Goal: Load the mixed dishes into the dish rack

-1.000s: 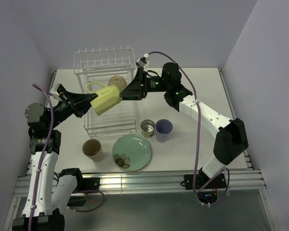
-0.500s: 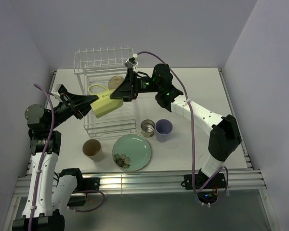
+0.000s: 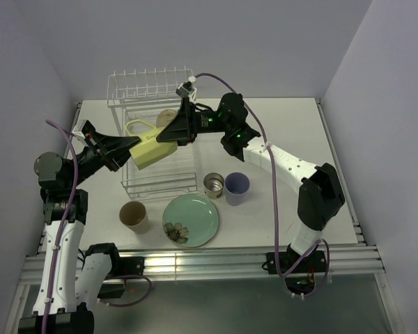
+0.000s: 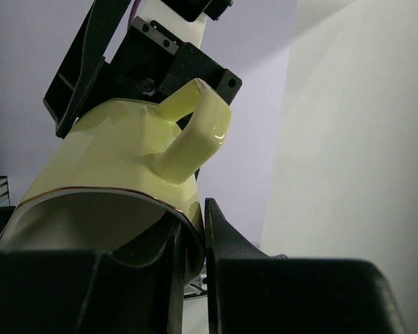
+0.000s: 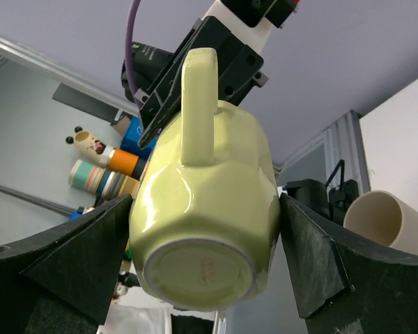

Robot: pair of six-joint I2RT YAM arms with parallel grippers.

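The pale yellow-green mug (image 3: 150, 149) hangs in the air over the white wire dish rack (image 3: 158, 184), tilted on its side. My left gripper (image 3: 131, 143) is shut on its rim, one finger inside and one outside (image 4: 195, 217). My right gripper (image 3: 164, 133) straddles the mug's base (image 5: 207, 209), and its fingers (image 5: 303, 257) are open around it. The cream bowl (image 3: 168, 116) lies in the rack behind the mug. On the table in front of the rack stand the tan cup (image 3: 134, 216), the mint-green plate (image 3: 191, 220), the small metal cup (image 3: 214, 185) and the lavender cup (image 3: 237, 186).
The rack's raised row of prongs (image 3: 150, 78) stands at the far end, against the back wall. Side walls close the table (image 3: 292, 139) on the left and right. The right arm reaches across above the rack.
My right gripper has moved a little further left over the mug's base and now has a finger on each side. The mug has stayed in place.
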